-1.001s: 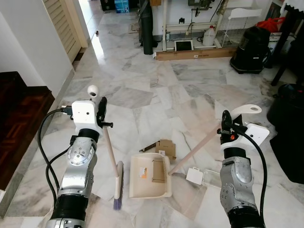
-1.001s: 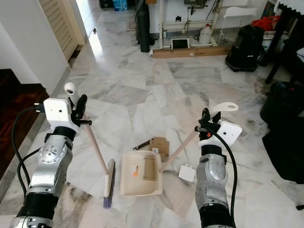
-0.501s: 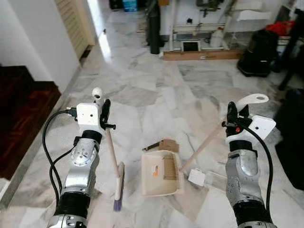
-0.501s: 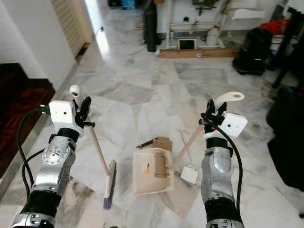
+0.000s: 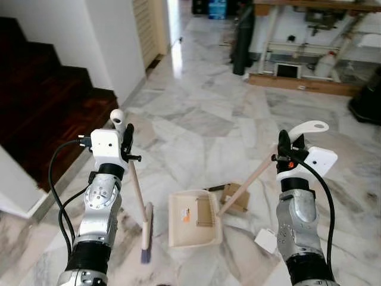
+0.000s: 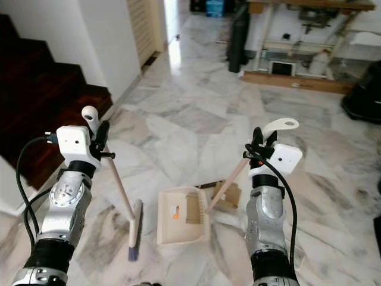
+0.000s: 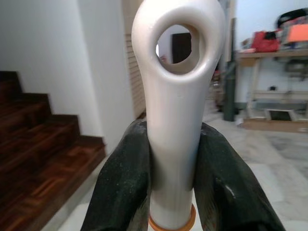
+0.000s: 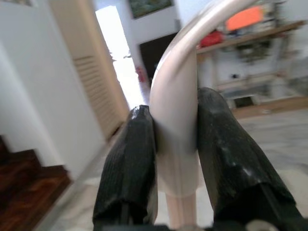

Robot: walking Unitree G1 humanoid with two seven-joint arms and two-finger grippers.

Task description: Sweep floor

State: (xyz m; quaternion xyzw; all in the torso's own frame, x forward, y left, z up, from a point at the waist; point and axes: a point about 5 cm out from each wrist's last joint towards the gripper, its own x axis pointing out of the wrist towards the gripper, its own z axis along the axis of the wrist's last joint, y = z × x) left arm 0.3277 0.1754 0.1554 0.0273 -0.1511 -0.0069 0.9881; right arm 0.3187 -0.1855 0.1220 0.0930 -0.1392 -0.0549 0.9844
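Left tool (image 5: 127, 136) clamps the broom handle (image 5: 136, 189); right tool (image 5: 284, 145) clamps the dustpan handle (image 5: 250, 183). Both grips match those of a second ago, but our head camera has swung left: more of the dark staircase (image 5: 41, 101) now shows, so we judge the robot is turning toward unswept floor. Eye views show the brush head (image 5: 146, 235) just beside the dustpan (image 5: 193, 218) and cardboard scrap (image 5: 236, 195); wrist views alone show fingers (image 7: 125, 183) pressed against each handle.

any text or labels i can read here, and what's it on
No text can be read in any view.
Dustpan: a small orange sticker, too small to read.
Blue box by the far wall: print too blurred to read.
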